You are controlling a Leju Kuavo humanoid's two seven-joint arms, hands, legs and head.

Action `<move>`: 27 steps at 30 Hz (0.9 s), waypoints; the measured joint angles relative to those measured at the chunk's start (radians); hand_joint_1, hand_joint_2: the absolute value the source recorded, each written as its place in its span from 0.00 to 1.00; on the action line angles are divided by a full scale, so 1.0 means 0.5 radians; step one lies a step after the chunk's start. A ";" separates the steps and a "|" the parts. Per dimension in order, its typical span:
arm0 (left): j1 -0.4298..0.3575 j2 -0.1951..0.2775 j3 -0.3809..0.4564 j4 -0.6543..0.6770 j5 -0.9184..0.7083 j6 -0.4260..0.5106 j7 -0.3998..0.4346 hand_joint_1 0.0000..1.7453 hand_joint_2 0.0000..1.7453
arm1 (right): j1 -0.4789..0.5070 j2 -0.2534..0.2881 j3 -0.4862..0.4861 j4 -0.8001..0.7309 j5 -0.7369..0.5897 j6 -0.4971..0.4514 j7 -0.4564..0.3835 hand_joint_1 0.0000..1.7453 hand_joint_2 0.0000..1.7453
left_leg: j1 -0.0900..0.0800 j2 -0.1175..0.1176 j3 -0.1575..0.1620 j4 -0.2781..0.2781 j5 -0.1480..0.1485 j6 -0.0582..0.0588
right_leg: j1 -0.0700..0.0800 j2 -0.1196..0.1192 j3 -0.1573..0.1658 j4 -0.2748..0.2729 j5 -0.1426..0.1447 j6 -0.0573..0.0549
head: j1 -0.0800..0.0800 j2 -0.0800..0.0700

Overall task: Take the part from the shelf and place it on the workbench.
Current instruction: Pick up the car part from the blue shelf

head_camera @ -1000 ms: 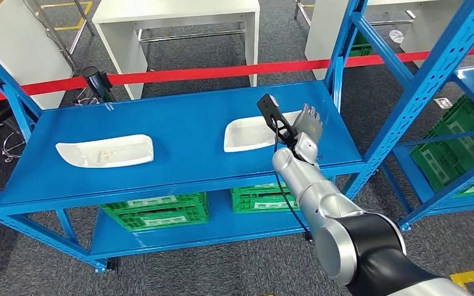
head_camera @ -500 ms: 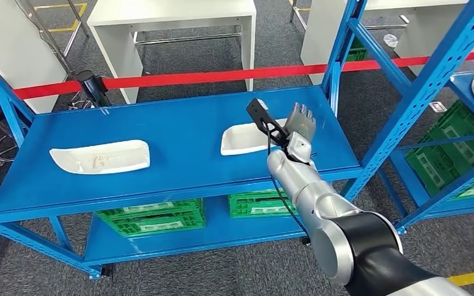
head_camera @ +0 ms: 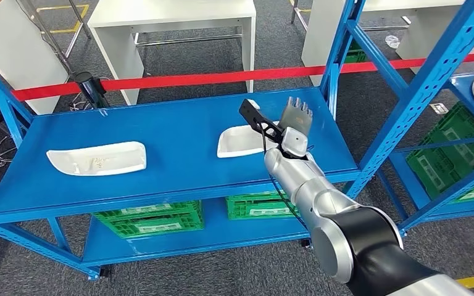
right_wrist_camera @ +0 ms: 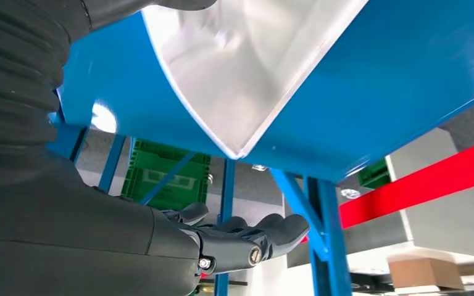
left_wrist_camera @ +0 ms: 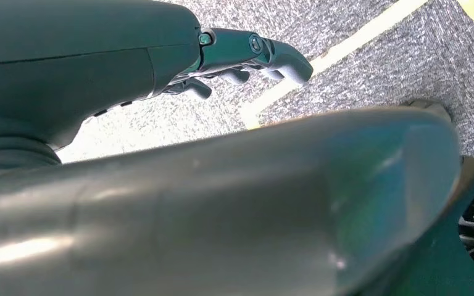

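Note:
Two white moulded parts lie on the blue shelf (head_camera: pixel 179 132): one part at the left (head_camera: pixel 95 158), the other part (head_camera: pixel 237 140) at the right. My right hand (head_camera: pixel 296 118) hangs just beyond the right part's far right end, its fingers stretched out and apart, holding nothing. In the right wrist view the white part (right_wrist_camera: pixel 247 68) lies close in front of the hand (right_wrist_camera: pixel 247 237) on the blue shelf top (right_wrist_camera: pixel 407 80), apart from the fingers. My left hand (left_wrist_camera: pixel 247 52) hangs over grey floor with nothing in it.
Green crates (head_camera: pixel 151 216) stand on the lower shelf level. The shelf's blue upright (head_camera: pixel 339 55) rises just right of my hand. A red barrier tape (head_camera: pixel 191 79) runs behind, with white tables (head_camera: pixel 173 18) beyond. Another blue rack with green crates (head_camera: pixel 450 148) stands at the right.
The whole view has shifted a little. My right hand has reached slightly farther across the shelf, past the right white part; its fingers stay spread. Both parts lie where they were.

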 joint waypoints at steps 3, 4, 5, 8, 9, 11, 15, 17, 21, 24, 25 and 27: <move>-0.006 -0.004 0.001 0.000 -0.005 0.000 -0.003 0.00 0.00 | -0.019 0.001 0.023 0.001 0.036 0.044 0.031 0.00 1.00 | 0.005 0.003 -0.082 0.175 -0.102 -0.027 | -0.007 0.000 0.011 -0.014 0.007 -0.036 | -0.005 0.000; -0.010 -0.006 0.001 0.000 -0.007 0.000 -0.002 0.00 0.00 | -0.023 0.001 0.031 0.002 0.045 0.060 0.039 0.00 1.00 | 0.005 0.004 -0.144 0.302 -0.160 -0.032 | -0.006 0.000 0.012 -0.014 0.006 -0.042 | -0.006 0.000; -0.013 -0.008 0.001 0.000 -0.008 0.000 -0.001 0.00 0.00 | -0.026 0.001 0.039 0.003 0.053 0.073 0.045 0.00 1.00 | 0.006 0.004 -0.208 0.428 -0.206 -0.034 | -0.003 -0.001 0.012 -0.014 0.005 -0.045 | -0.006 0.000; -0.015 -0.012 0.002 0.000 -0.007 0.000 0.004 0.00 0.00 | -0.035 0.001 0.056 0.004 0.078 0.101 0.052 0.00 1.00 | 0.005 0.004 -0.246 0.472 -0.151 -0.026 | 0.001 0.000 0.016 -0.013 0.002 -0.046 | -0.006 0.000; -0.017 -0.013 0.003 0.000 -0.007 0.000 0.004 0.00 0.00 | -0.043 0.001 0.062 0.004 0.088 0.107 0.058 0.00 1.00 | 0.005 0.004 -0.193 0.353 -0.079 -0.018 | 0.001 0.001 0.019 -0.013 0.001 -0.044 | -0.006 0.000; -0.023 -0.015 0.005 0.000 -0.006 0.000 0.004 0.00 0.00 | -0.067 0.002 0.073 0.004 0.112 0.122 0.075 0.00 1.00 | 0.000 0.003 -0.076 0.103 0.017 0.000 | 0.004 0.003 0.020 -0.012 -0.001 -0.033 | -0.005 0.000; -0.030 -0.025 0.006 0.000 -0.006 0.000 0.005 0.00 0.00 | -0.094 0.001 0.104 0.004 0.156 0.156 0.105 0.00 1.00 | -0.008 0.002 -0.018 -0.016 0.038 0.035 | 0.008 0.003 0.020 -0.022 0.004 0.014 | -0.004 0.000; -0.031 -0.030 0.007 -0.001 -0.006 0.000 0.005 0.00 0.00 | -0.102 -0.002 0.109 0.004 0.161 0.162 0.109 0.00 1.00 | 0.001 0.003 -0.011 -0.033 0.050 0.063 | 0.008 -0.001 -0.006 0.038 -0.040 0.033 | -0.002 0.000; -0.032 -0.037 0.008 -0.002 -0.006 0.000 0.006 0.00 0.00 | -0.108 -0.007 0.121 0.011 0.172 0.169 0.109 0.00 1.00 | 0.003 0.006 -0.012 -0.036 0.051 0.085 | 0.005 -0.005 -0.219 0.489 -0.238 0.054 | -0.001 0.000; -0.032 -0.043 0.009 -0.002 -0.006 0.000 0.006 0.00 0.00 | -0.116 -0.008 0.139 0.015 0.202 0.177 0.105 0.00 1.00 | 0.004 0.005 -0.014 -0.023 0.046 0.080 | -0.002 -0.007 -0.164 0.370 -0.125 0.057 | -0.001 0.000; -0.034 -0.045 0.009 -0.002 -0.006 0.000 0.005 0.00 0.00 | -0.126 -0.008 0.148 0.015 0.217 0.183 0.101 0.00 1.00 | 0.003 0.005 -0.016 -0.015 0.042 0.073 | -0.005 -0.009 -0.096 0.230 -0.069 0.055 | -0.001 0.000; -0.042 -0.050 0.009 -0.002 -0.005 0.000 0.005 0.00 0.00 | -0.151 -0.002 0.173 0.015 0.256 0.204 0.088 0.00 1.00 | -0.004 0.004 -0.025 0.001 0.032 0.050 | -0.002 -0.010 -0.001 0.034 -0.013 0.041 | -0.002 0.000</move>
